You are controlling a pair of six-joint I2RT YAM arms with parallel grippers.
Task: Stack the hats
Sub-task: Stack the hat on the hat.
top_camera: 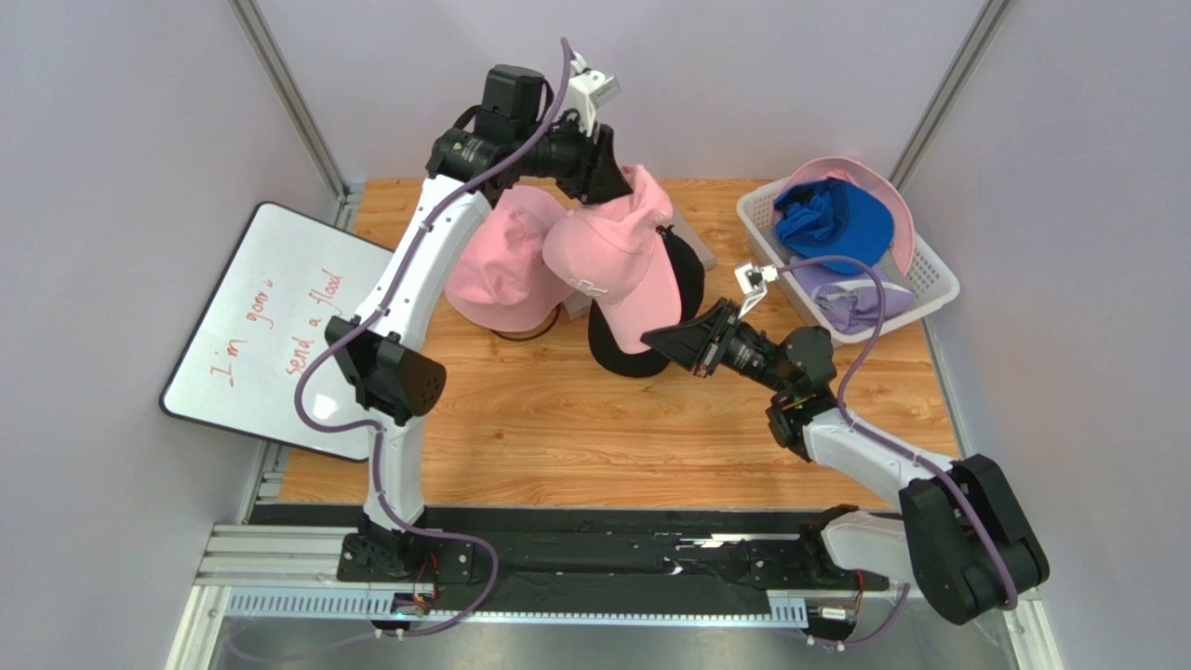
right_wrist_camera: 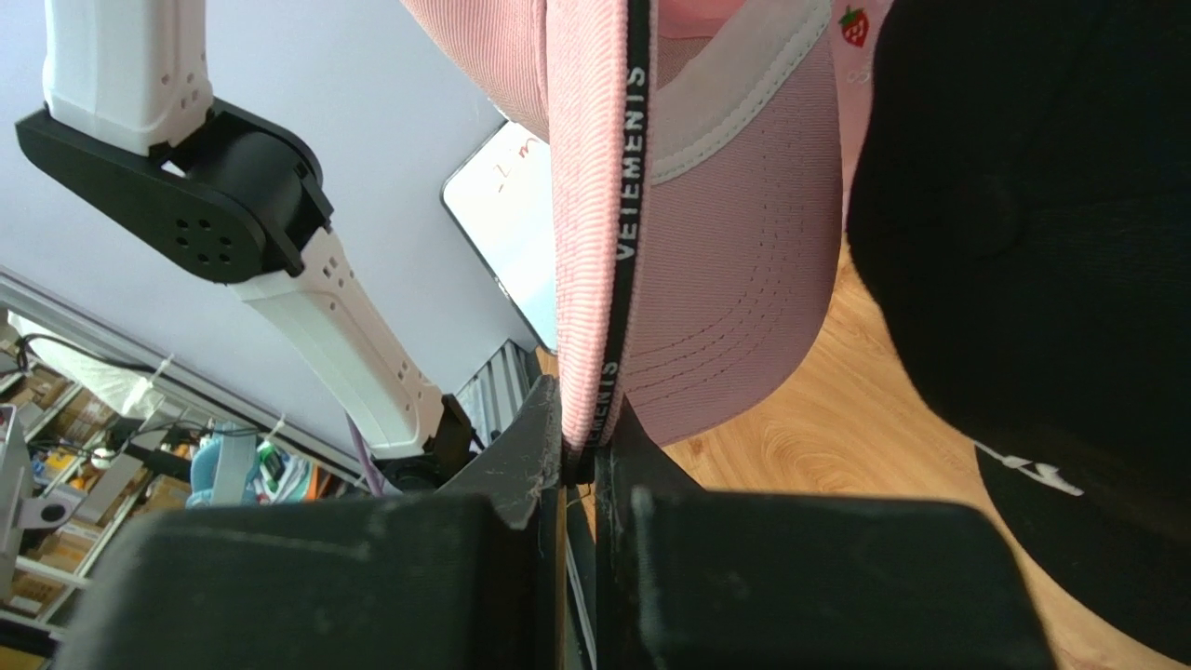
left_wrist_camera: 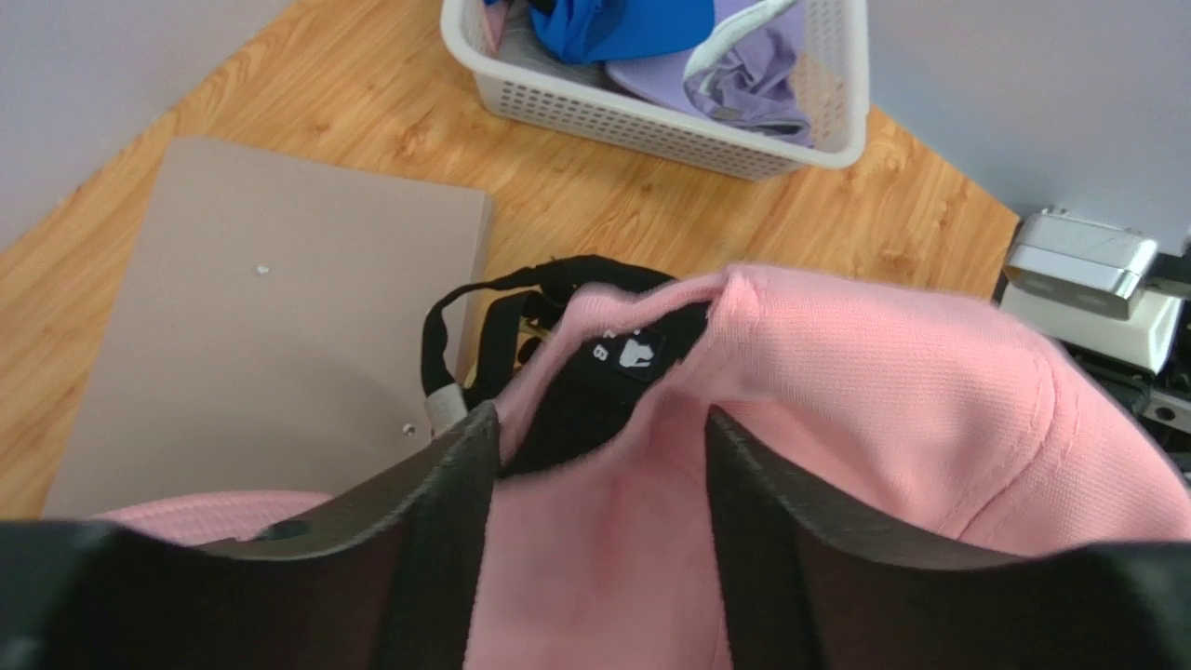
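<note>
I saw the right gripper [right_wrist_camera: 580,450] clamped tight on the brim edge of the pink cap [top_camera: 615,251]. This cap was at the middle of the table [top_camera: 559,419], partly over a black cap [top_camera: 632,360] and just beside a pink bucket hat [top_camera: 501,258]. The left gripper [left_wrist_camera: 601,433] had its fingers apart, with the pink cloth of the cap between them. A blue cap [top_camera: 836,224] lay in the white basket [top_camera: 934,286] at the right.
</note>
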